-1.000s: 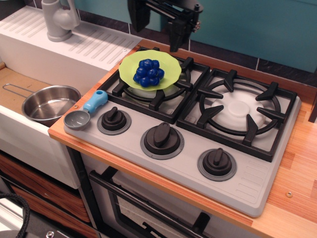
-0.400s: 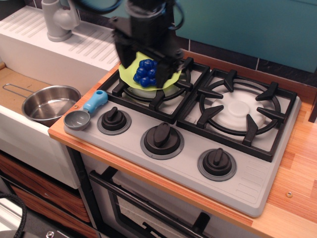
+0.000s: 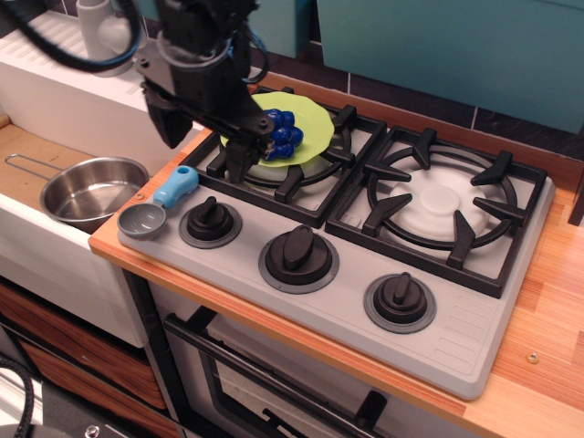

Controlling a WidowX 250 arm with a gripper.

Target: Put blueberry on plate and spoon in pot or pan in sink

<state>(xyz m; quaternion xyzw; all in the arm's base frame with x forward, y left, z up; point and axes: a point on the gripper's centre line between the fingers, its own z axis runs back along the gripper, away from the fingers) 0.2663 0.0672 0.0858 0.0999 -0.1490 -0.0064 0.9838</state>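
The blueberry (image 3: 282, 133) lies on the lime plate (image 3: 311, 120), which rests on the back-left burner. The spoon (image 3: 157, 206) lies at the stove's front-left corner, grey bowl toward the front and blue handle pointing back-right. The steel pan (image 3: 92, 190) stands in the sink (image 3: 26, 152) at the left. My gripper (image 3: 203, 153) is open and empty. It hangs above the stove's left edge, just behind the spoon handle and left of the blueberry, and covers part of the plate.
The grey faucet (image 3: 99, 29) and ribbed white drainboard (image 3: 87, 87) are behind the sink. Three black knobs (image 3: 297, 252) line the stove front. The right burner grate (image 3: 443, 205) is bare. A wooden counter (image 3: 557, 301) runs along the right.
My gripper has moved left and down from over the plate toward the spoon. The blueberry stays on the plate. Spoon and pan have not moved.
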